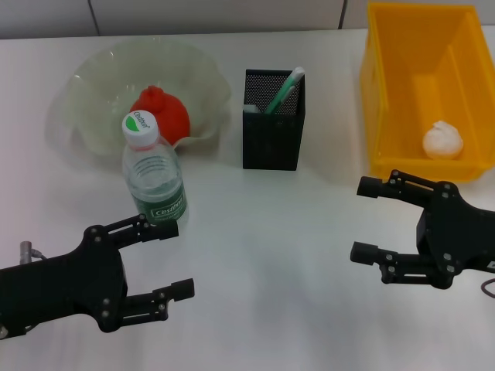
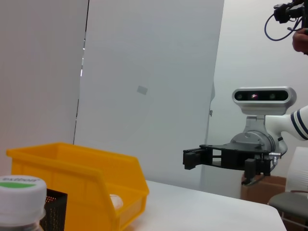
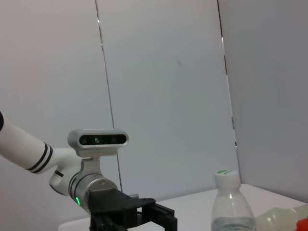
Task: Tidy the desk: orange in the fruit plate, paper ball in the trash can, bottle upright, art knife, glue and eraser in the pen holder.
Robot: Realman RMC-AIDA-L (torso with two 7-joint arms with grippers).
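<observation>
— Two grippers, both spread and holding nothing; how would the bottle (image 1: pixel 155 171) handle?

— Light, I'd judge, thin-walled and a little slippery; squeeze the labelled middle gently; it stands upright on the desk (image 1: pixel 271 232), just before the fruit plate (image 1: pixel 93 85) where the orange (image 1: pixel 162 112) sits.

— And the arms?

— The left gripper (image 1: pixel 170 259) hovers low just near the bottle; the right gripper (image 1: pixel 367 220) hangs before the trash can (image 1: pixel 387 93) holding the paper ball (image 1: pixel 442 140); the art knife (image 1: pixel 285 89) leans in the pen holder (image 1: pixel 271 139).
</observation>
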